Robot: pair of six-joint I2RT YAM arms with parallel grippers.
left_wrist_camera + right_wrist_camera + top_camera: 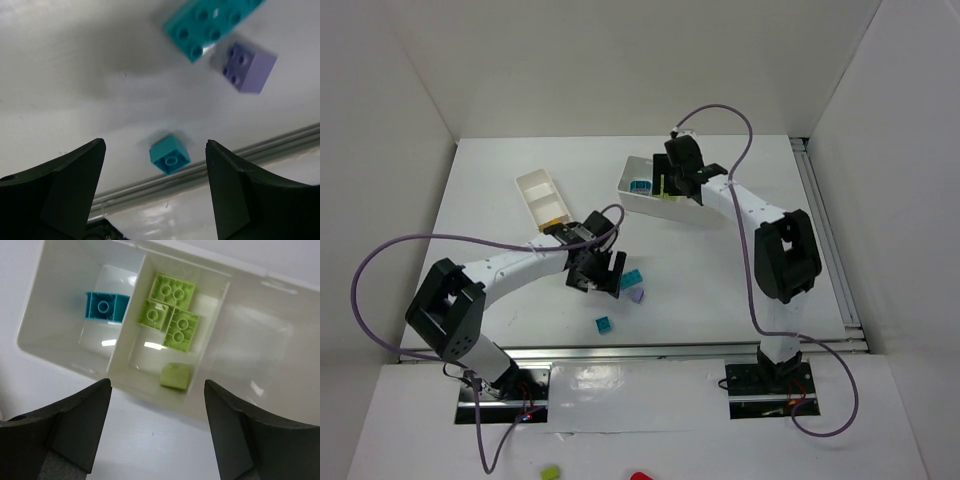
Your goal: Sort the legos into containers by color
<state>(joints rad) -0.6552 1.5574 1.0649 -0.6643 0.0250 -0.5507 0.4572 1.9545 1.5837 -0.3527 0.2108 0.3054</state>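
My left gripper (595, 272) (154, 145) is open and empty, low over the table. A small teal lego (170, 155) (604, 323) lies just beyond its fingertips, apart from them. A larger teal lego (212, 22) (631, 281) and a lavender lego (248, 65) (638, 296) lie further on. My right gripper (685, 170) (157, 382) is open and empty, hovering at the near wall of the wider tray (65, 357) (630, 195). That tray holds one teal lego (104, 306) in one compartment and several lime green legos (172, 290) in the middle one.
The narrow tray (538, 190) lies at the back left with something orange (555, 222) at its near end. A metal rail (680, 345) runs along the table's front edge. White walls close in the table. A lime piece (551, 472) and a red piece (640, 476) lie off the table.
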